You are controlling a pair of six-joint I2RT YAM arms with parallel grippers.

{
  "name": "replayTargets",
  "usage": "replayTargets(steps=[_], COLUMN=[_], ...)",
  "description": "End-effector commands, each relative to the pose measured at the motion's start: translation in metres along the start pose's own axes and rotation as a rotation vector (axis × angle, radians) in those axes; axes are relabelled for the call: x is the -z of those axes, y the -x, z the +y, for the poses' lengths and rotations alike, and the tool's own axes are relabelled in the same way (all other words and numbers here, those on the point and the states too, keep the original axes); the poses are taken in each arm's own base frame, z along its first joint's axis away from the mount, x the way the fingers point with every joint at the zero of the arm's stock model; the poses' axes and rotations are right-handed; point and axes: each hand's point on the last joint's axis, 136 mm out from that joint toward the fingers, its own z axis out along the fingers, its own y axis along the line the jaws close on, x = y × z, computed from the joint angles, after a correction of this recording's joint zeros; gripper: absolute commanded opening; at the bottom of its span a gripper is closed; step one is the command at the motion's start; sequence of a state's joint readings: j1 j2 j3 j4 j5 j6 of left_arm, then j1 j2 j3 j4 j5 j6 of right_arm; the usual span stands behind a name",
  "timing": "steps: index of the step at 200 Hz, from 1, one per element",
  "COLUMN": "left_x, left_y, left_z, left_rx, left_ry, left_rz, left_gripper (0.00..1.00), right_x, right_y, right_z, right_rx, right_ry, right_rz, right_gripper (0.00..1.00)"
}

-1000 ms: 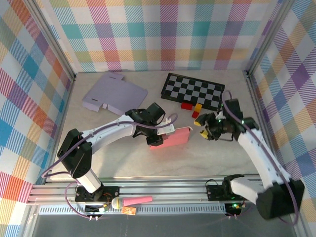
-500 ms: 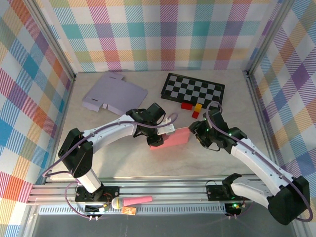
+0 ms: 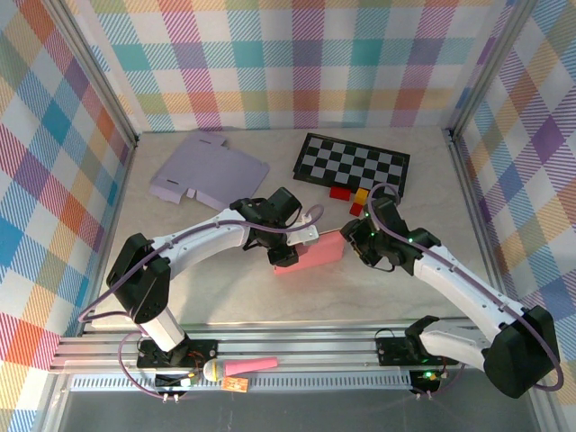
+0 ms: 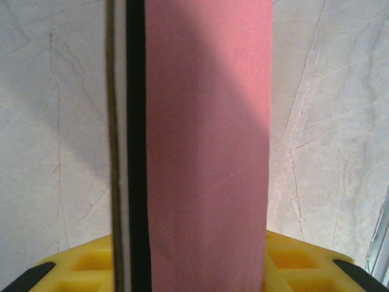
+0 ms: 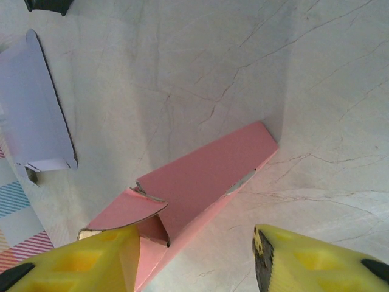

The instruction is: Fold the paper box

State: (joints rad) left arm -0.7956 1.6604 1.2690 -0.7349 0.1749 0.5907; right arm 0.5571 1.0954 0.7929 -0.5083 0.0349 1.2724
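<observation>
Left wrist: pink box point(image 4: 206, 146) (ends cropped)

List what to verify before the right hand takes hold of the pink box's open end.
1. Left hand grips the pink box: ok.
2. Right hand open: ok.
3. Right hand at the box's open end: ok.
4. Loose flap between the right fingers: cannot tell.
5. Coloured blocks apart from the box: ok.

The pink box point(image 4: 206, 146) runs off top and bottom; the left jaws are on either side of it.
</observation>
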Motion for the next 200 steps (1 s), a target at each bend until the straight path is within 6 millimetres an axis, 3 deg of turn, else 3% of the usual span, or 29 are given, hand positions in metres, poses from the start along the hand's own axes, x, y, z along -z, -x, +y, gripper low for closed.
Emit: replayTargets(steps=[1,45,78,123,155,182,200], left_x=[0.002,0.002,0.002,0.001,0.001,0.002,0.002], left_y=[0.001,0.000,-0.001,0.001,0.000,0.001,0.001], left_z=[-0.003,-0.003,-0.004,-0.003,-0.002,-0.001,-0.001], left_rx=[0.020,0.021,0.023,0.024,0.026,0.029,0.029], left_ry=[-0.030,-0.031,-0.034,-0.031,-0.028,-0.024,-0.022], left_rz=[0.004,0.005,0.005,0.002,0.003,-0.002,-0.002], left_gripper=[0.39,0.38,0.38,0.38,0.37,0.35,0.35], right_x=[0.011,0.005,-0.008,-0.022,-0.006,0.017,0.035], right_y=[0.001,0.000,0.002,-0.014,-0.011,-0.004,0.010], right_z=[0.020,0.015,-0.005,-0.026,-0.012,0.018,0.026], right_rx=[0.010,0.011,-0.007,-0.040,-0.031,0.061,0.102], right_ry=[0.068,0.035,-0.038,-0.124,-0.082,-0.014,0.006], right_rz=[-0.026,-0.040,-0.059,0.031,0.021,0.008,-0.027], right_gripper=[0.53,0.53,0.49,0.40,0.34,0.43,0.44])
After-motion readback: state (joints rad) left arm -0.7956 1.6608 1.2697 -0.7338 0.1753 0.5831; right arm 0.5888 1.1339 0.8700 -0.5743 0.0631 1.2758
